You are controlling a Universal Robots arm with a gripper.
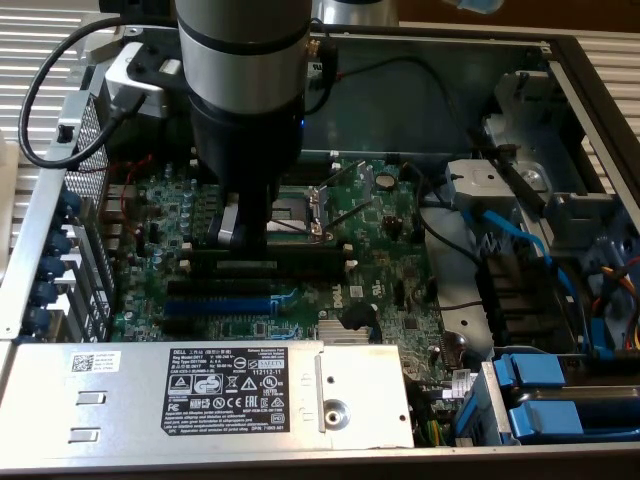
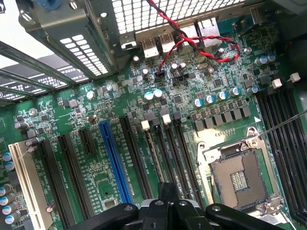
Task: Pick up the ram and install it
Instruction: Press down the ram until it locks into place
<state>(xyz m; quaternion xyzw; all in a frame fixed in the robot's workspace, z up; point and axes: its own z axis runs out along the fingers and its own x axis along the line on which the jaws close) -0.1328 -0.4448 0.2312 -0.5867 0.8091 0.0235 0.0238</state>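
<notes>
Wrist view: pincer (image 2: 166, 192) pressed together above black slots (image 2: 176, 153). Exterior view: labelled metal box (image 1: 120, 395), blue cables (image 1: 505, 225).

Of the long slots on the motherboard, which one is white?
The white slot at the end of the row; the others are black, except one blue slot.

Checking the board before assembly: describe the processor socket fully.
The processor socket is a square, dark recess with a gold-looking contact patch at its middle, framed in silver metal. It looks empty and lies flat on the green motherboard, beside black memory slots. A thin metal lever slants from one corner.
</notes>
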